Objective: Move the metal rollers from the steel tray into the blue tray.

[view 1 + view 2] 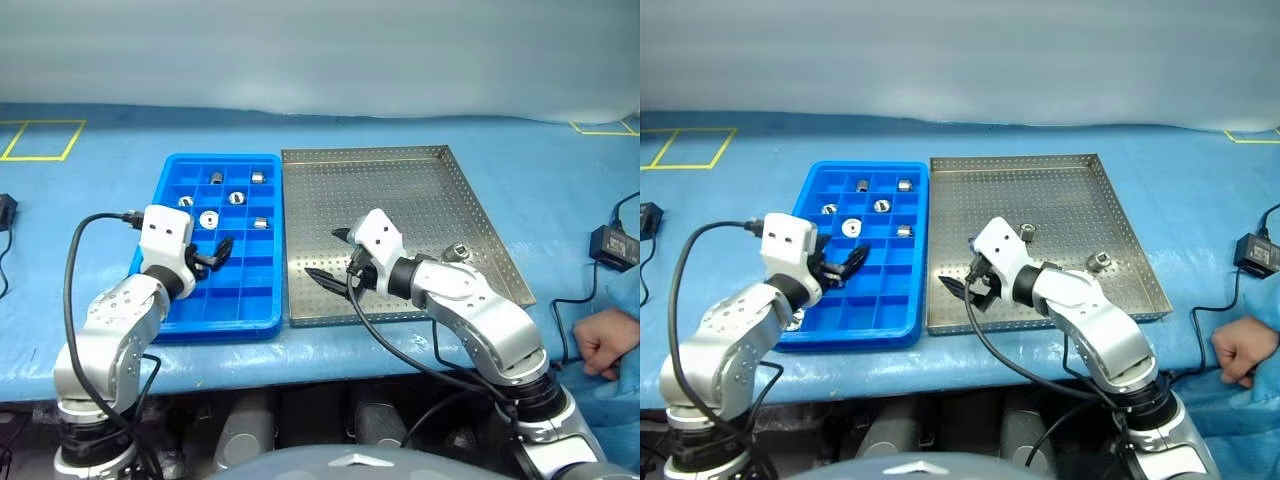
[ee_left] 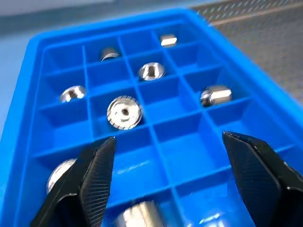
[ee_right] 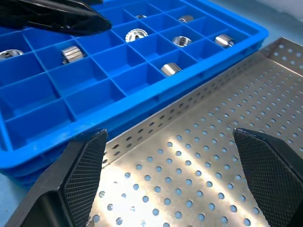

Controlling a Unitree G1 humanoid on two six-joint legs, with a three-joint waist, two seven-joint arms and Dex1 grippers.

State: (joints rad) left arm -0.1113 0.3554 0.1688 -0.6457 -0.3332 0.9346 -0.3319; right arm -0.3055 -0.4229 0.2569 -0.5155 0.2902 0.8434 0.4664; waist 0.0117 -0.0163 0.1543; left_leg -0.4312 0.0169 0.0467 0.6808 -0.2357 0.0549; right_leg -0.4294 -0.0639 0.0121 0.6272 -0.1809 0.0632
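Quick status from me: my left gripper [image 2: 165,182] is hanging over the blue tray [image 1: 165,310] with its jaws spread wide and nothing between them; a roller [image 2: 139,215] sits in the compartment right under them, so I'd guess that one's delivered. My right gripper [image 3: 173,182] is just as wide and just as empty, low over the steel tray [image 1: 1110,200] near the rim that butts against the blue one.

The metal rollers [image 1: 1028,233] left in the steel tray look to be two; neither is between my right jaws, both sit off behind them toward the tray's far side, one [image 1: 1099,261] tucked close by my own forearm.

What worries me: those things are short and round, so if I come down off-centre one fingertip probably nudges it and it rolls off across the perforated floor; the one by my forearm could get swept by the arm as I turn. Also the blue tray's walls are close under my left fingers [image 2: 94,175], so dipping could clip the grid and jostle the parked rollers.
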